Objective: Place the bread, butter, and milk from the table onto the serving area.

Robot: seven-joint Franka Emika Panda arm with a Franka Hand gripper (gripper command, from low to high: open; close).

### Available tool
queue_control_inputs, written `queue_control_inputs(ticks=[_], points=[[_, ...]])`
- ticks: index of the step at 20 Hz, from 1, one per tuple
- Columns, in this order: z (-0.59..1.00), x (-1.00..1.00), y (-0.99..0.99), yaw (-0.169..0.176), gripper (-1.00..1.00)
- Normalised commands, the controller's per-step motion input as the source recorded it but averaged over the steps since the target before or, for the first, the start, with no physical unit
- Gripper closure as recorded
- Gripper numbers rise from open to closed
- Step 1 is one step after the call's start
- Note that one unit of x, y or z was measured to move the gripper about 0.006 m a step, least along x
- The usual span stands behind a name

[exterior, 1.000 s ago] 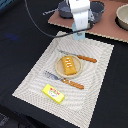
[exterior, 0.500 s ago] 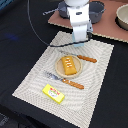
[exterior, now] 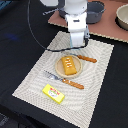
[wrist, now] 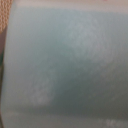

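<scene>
**Milk carton at the mat's far edge, bread and butter already down**

We found the gripper (exterior: 76,44) low over the far part of the mat (exterior: 30,82), just beyond the plate (exterior: 58,73). In the wrist view a pale-blue surface filled the whole frame, which we took to be the milk (wrist: 64,60) sitting right against the camera. From the exterior view the arm hid the carton and the jaws, so we could not tell whether the fingers were pressed on it or spread; we judged that they were probably holding it.

The bread (exterior: 69,64) lay on the plate, and the butter (exterior: 53,93) lay on the near part of the mat, apart from the plate. The fork (exterior: 51,76) and knife (exterior: 86,58) flanked the plate. The table (exterior: 15,45) around the mat showed none of the three items.

We judged the milk to be light but thin-walled: a carton gives under a hard squeeze and its coated faces are somewhat slick, so a moderate pinch across two flat opposite sides, below the gable, would suit it best. Whether it stood upright we could not tell, as neither view showed its top.

The bread's long axis ran from far-left to near-right across the plate, its slashes crossing that line. The butter's long axis ran from left toward near-right, roughly along the mat's near edge, face up.
</scene>
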Motion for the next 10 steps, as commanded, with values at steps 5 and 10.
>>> queue_control_inputs(ticks=[5,10], points=[[1.00,0.32,0.09,-0.015,-1.00],[1.00,0.22,0.06,-0.006,-1.00]])
